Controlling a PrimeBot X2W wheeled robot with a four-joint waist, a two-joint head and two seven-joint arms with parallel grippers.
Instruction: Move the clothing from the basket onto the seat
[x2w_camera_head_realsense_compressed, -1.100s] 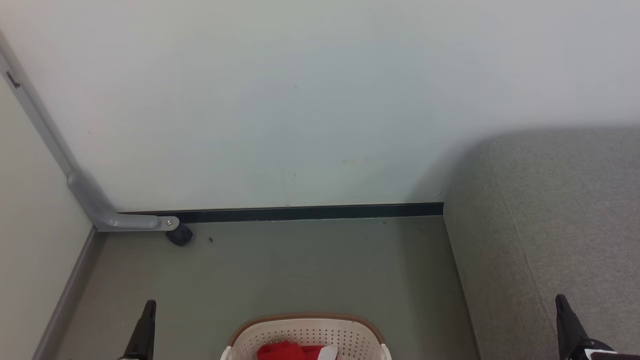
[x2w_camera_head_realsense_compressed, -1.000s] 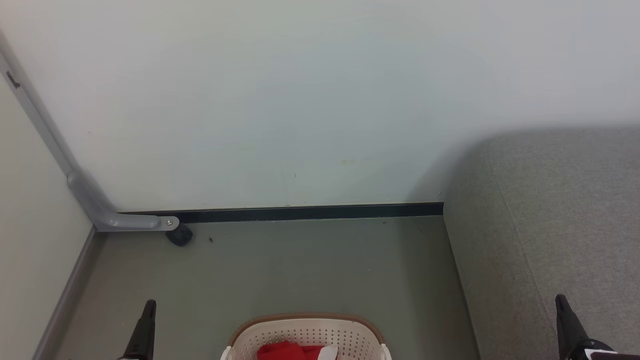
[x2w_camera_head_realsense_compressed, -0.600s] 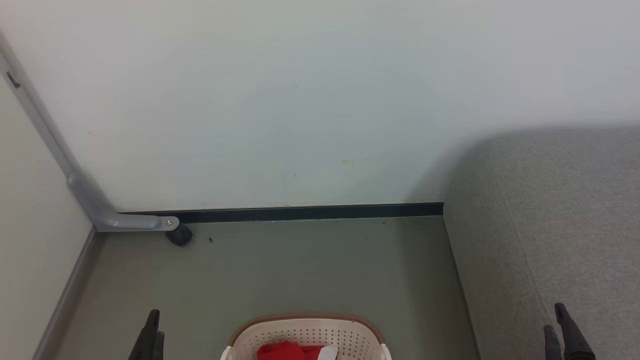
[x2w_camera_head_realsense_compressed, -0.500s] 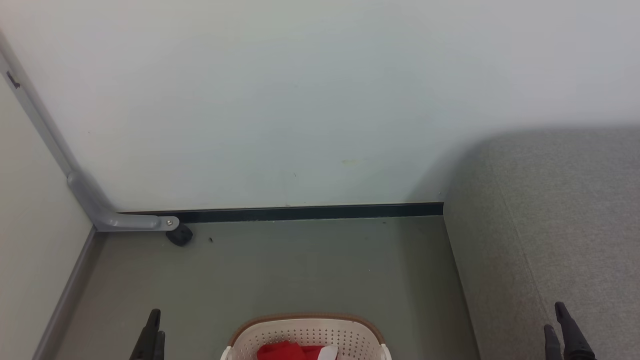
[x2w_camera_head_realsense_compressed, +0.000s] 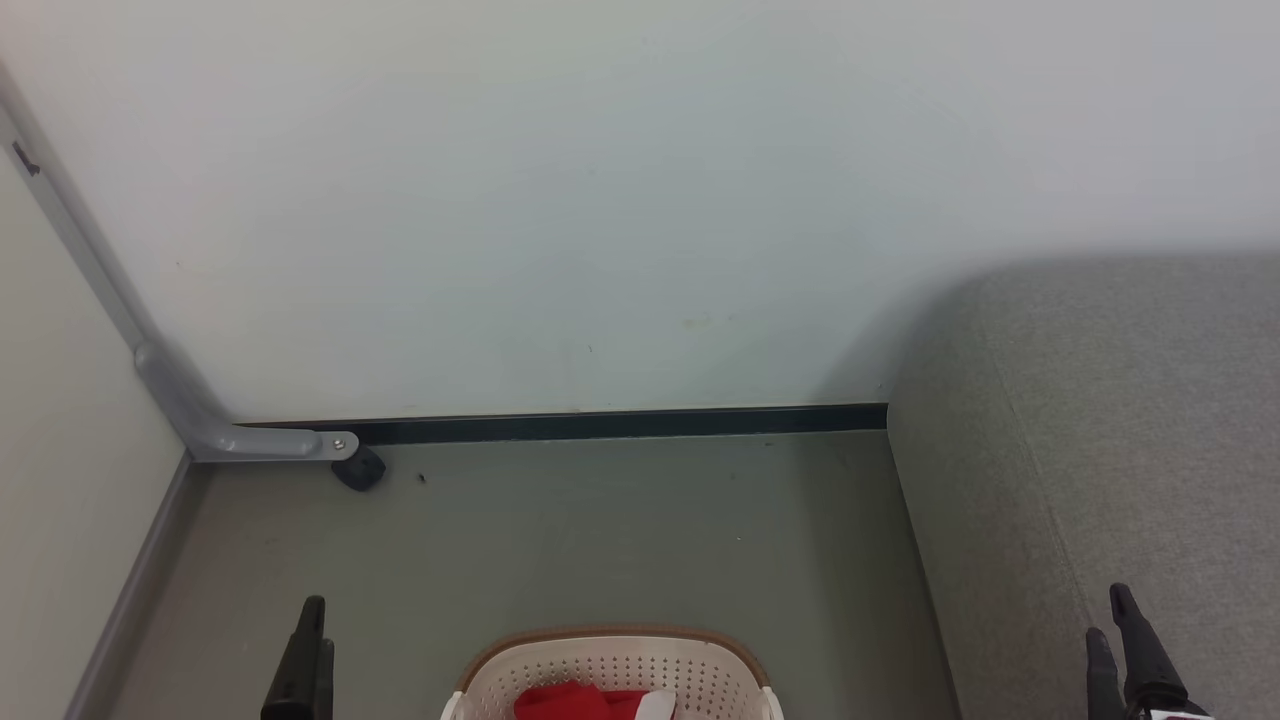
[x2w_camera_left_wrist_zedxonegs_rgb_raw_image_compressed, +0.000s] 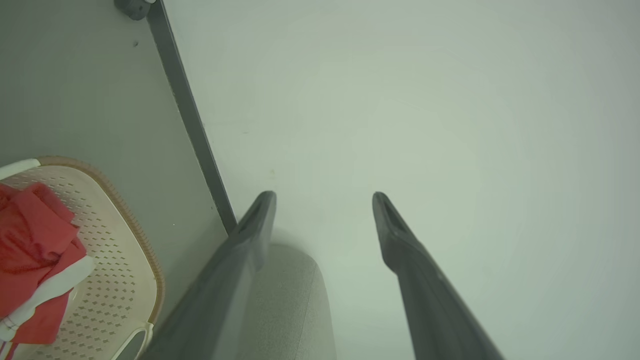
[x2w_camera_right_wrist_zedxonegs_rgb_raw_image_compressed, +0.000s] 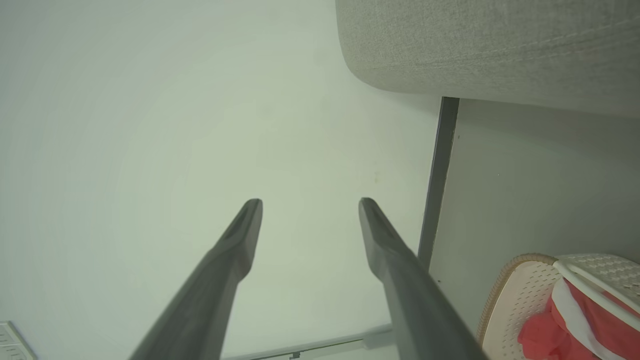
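Left gripper (x2w_camera_left_wrist_zedxonegs_rgb_raw_image_compressed: 324, 196) up in the wrist view: its two dark fingers (x2w_camera_left_wrist_zedxonegs_rgb_raw_image_compressed: 250, 235) stand spread wide, with only pale wall (x2w_camera_head_realsense_compressed: 600, 200) in the gap between the tips. Right gripper (x2w_camera_right_wrist_zedxonegs_rgb_raw_image_compressed: 311, 201) is the same story, jaws parted and holding nothing, its tips also aimed at the wall.

Now the clothing (x2w_camera_head_realsense_compressed: 575, 702). It is down in the basket (x2w_camera_head_realsense_compressed: 615, 635), a bunched red heap with a white band showing. In the head view the basket sits on the floor (x2w_camera_head_realsense_compressed: 600, 530) between the two grippers, apart from both. From the left wrist it lies off to the outside of the left-hand finger, well clear of the jaws. From the right wrist it lies beyond the right-hand finger, low in the corner, with its white handle crossing over the red cloth.

The seat (x2w_camera_head_realsense_compressed: 1130, 420) is the grey bulk beside the right gripper (in the head view those fingers show against its fabric). In the right wrist view its rounded edge hangs past the fingertips, up and to the right. In the left wrist view a rounded grey corner of it peeks out low between the fingers.

Beyond both sets of tips, a dark skirting strip (x2w_camera_head_realsense_compressed: 600, 425) runs along the foot of the wall.
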